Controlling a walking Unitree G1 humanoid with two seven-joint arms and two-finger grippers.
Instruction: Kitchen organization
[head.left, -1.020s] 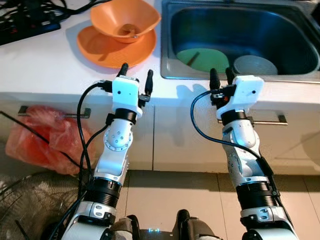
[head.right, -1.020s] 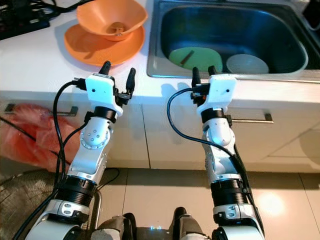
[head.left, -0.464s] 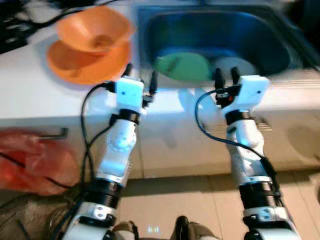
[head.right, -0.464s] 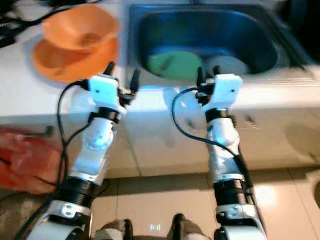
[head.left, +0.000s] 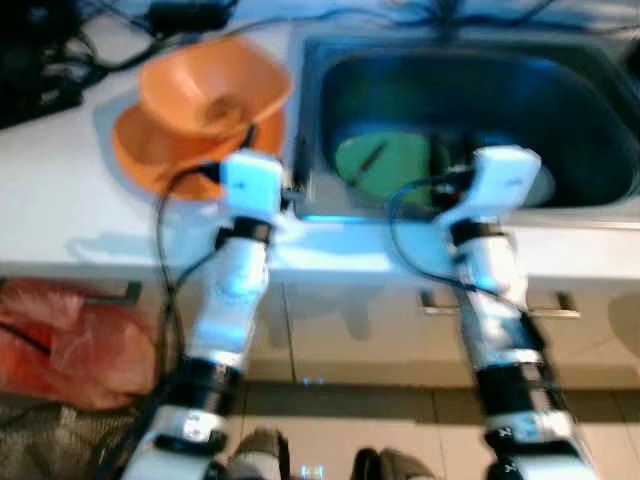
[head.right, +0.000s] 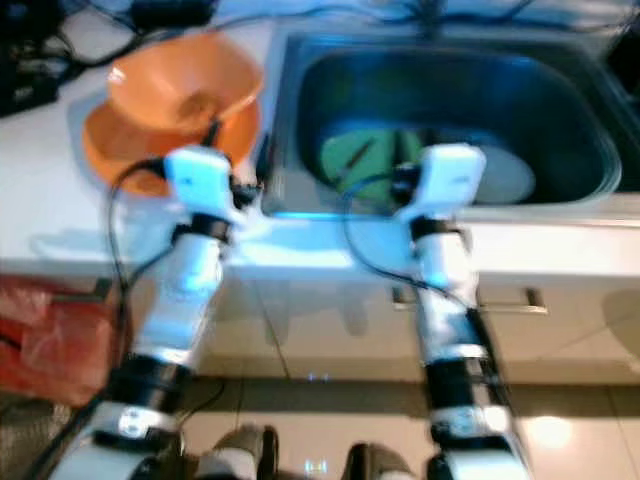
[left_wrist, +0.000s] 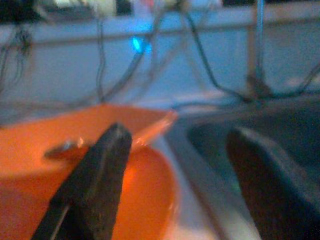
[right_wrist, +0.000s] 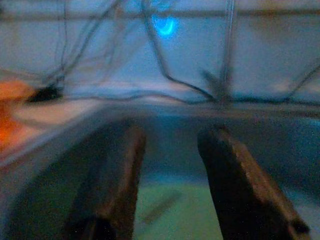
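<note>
The orange bowl sits in an orange plate on the counter, close to the sink's left rim and toward the counter's back edge; a small dark object lies inside the bowl. Both look like light, stiff plastic with smooth, likely slippery walls, so the safest hold is probably a pinch over the bowl's thin rim on the side nearest the sink. The left gripper hovers above the counter between bowl and sink, its fingers spread wide and holding nothing; the bowl's rim lies just beyond the fingertips and apart from them, off toward one finger rather than between the two. The right gripper reaches over the sink's front rim, fingers parted and empty, with a green plate on the basin floor ahead and below, apart from them. A pale dish beside it is too blurred to describe.
</note>
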